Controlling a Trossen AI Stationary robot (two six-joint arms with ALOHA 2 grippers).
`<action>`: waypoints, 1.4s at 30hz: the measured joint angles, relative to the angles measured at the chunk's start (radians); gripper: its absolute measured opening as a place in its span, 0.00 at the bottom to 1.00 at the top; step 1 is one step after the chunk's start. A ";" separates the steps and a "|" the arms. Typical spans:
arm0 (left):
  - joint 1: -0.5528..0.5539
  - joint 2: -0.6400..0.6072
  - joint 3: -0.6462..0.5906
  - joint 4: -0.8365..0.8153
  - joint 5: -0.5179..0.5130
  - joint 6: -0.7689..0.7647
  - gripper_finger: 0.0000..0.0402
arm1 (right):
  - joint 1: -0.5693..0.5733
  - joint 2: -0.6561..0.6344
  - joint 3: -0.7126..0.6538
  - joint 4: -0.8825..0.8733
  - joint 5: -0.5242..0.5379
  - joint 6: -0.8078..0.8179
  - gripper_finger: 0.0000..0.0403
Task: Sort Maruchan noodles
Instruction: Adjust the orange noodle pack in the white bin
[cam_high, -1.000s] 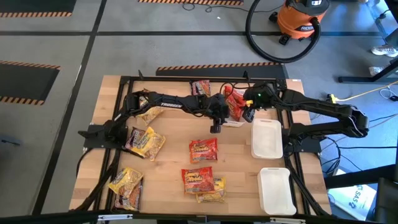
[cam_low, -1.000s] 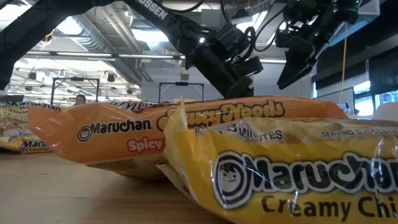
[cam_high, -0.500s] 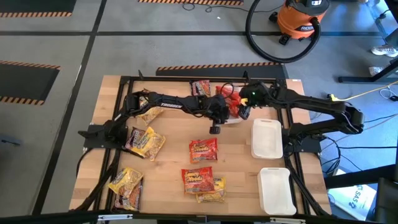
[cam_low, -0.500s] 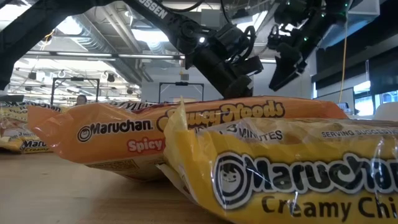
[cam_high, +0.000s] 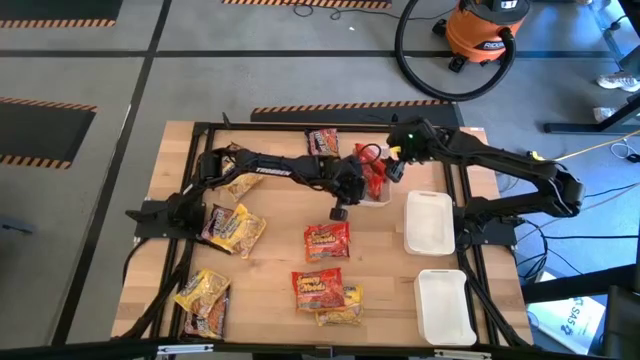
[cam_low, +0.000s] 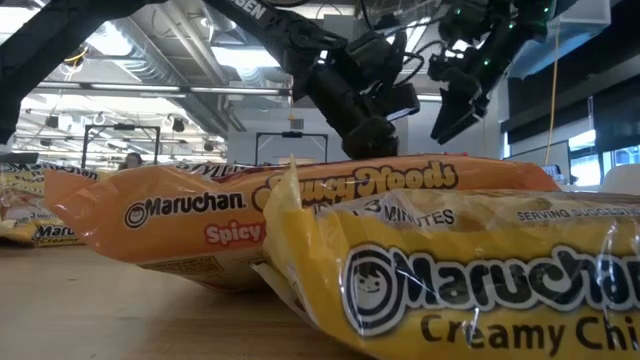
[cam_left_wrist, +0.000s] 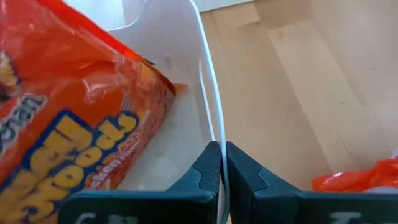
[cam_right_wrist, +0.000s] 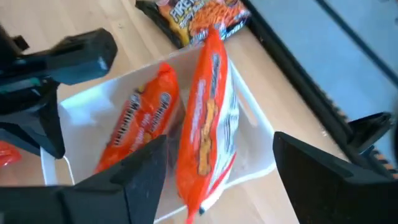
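**Bench status: left tool pinching tray rim, right tool spread over the red packets**

Bench (cam_high: 280, 215) of pale wood planks carries everything I see, framed by black rails. Two white rectangular trays (cam_high: 428, 222) lie empty along its right side, one nearer the front (cam_high: 444, 305).

My left arm reaches across the far half of the bench to a third white plastic tray (cam_right_wrist: 258, 140). Its left tool (cam_left_wrist: 219, 163) is clamped shut on that tray's thin rim, as my left wrist view shows.

My right tool (cam_right_wrist: 217, 163) hangs above the same tray with its fingers spread wide, holding nothing.

Inside this tray sit two red shiny plastic Maruchan packets (cam_right_wrist: 208, 106), one standing on edge, the other (cam_right_wrist: 146, 121) leaning beside it.

A dark maroon packet (cam_high: 323, 141) lies just beyond the tray. Two red packets (cam_high: 326, 240) lie mid-bench, one nearer the front (cam_high: 316, 289) with a yellow one (cam_high: 340, 305) touching it. Yellow and maroon packets (cam_high: 235, 228) cluster at the left side, more at the front left (cam_high: 203, 293).
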 joint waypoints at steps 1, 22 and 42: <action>0.000 0.000 0.000 -0.001 0.000 0.004 0.01 | -0.008 0.013 0.000 0.006 -0.016 -0.001 0.67; 0.002 0.002 -0.001 0.013 0.007 0.017 0.01 | -0.027 0.269 0.000 0.125 -0.029 -0.006 0.64; 0.002 0.003 -0.002 0.018 0.008 0.019 0.02 | -0.026 0.222 0.000 0.122 -0.029 -0.227 0.06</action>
